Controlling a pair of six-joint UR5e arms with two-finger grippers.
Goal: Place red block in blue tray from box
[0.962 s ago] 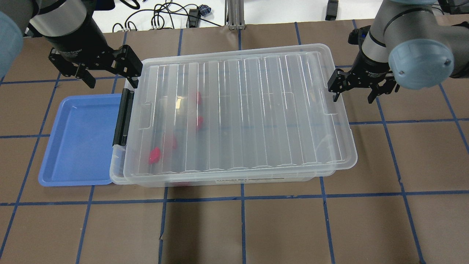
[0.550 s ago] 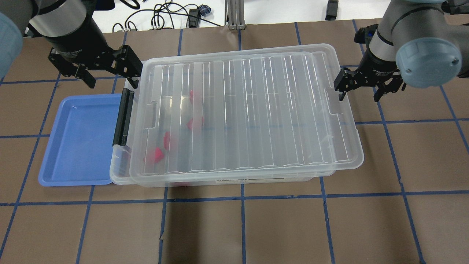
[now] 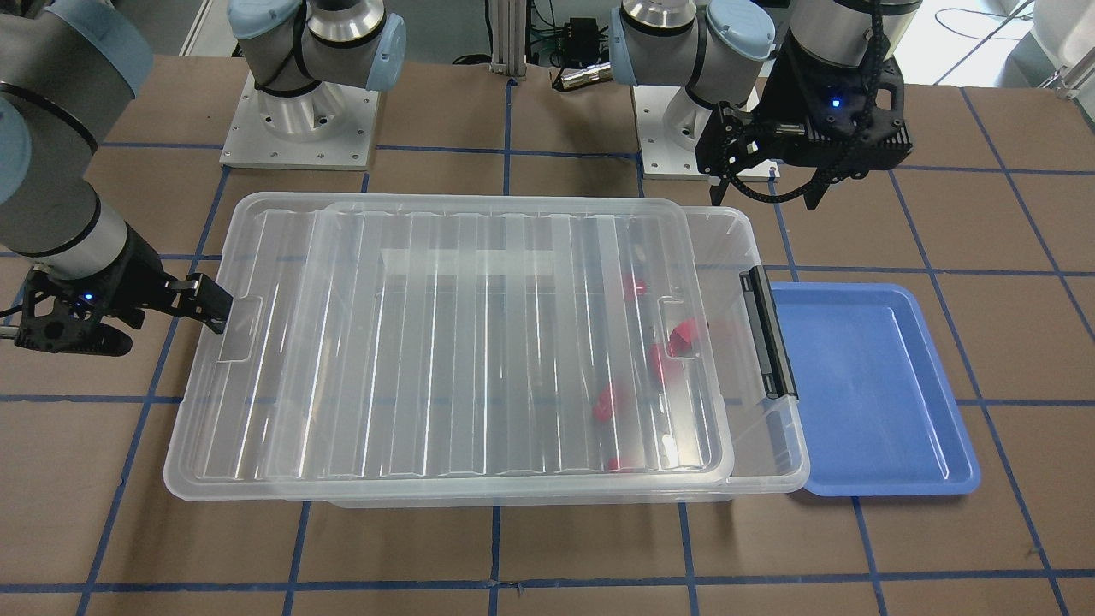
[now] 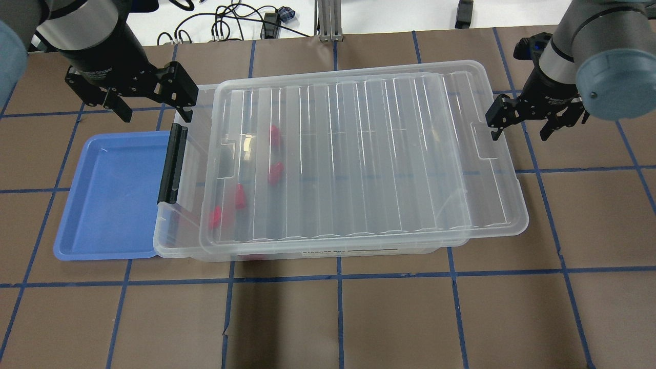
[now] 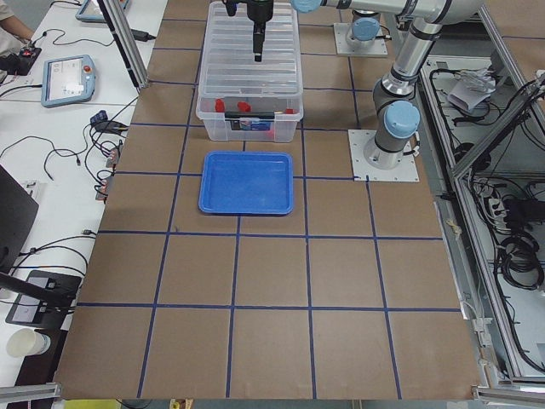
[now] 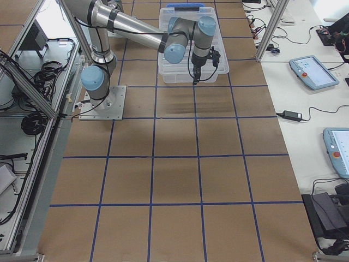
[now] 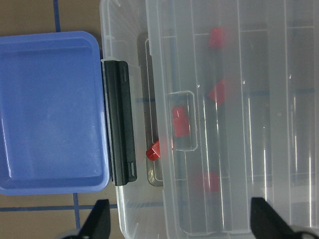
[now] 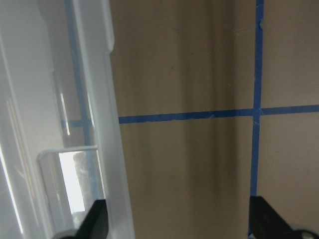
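The box [image 4: 165,241] is a clear bin with a black latch [image 4: 171,164] at its left end. Its ribbed lid [image 4: 369,154] lies shifted to the right, leaving a gap at the left end. Several red blocks [image 4: 275,173] lie inside near that end and also show in the left wrist view [image 7: 181,122]. The blue tray [image 4: 113,195] sits empty against the box's left end. My left gripper [image 4: 151,110] is open and empty above the box's far left corner. My right gripper [image 4: 518,127] is open, with one finger [image 4: 494,128] at the notch in the lid's right edge.
Brown table paper with blue tape lines surrounds the box. Cables and an aluminium post [image 4: 328,20] lie beyond the far edge. Both arm bases [image 3: 299,120] stand behind the box in the front-facing view.
The lid has slid to the right along with my right gripper, and the gap at the box's left end has widened. The left gripper has barely moved.
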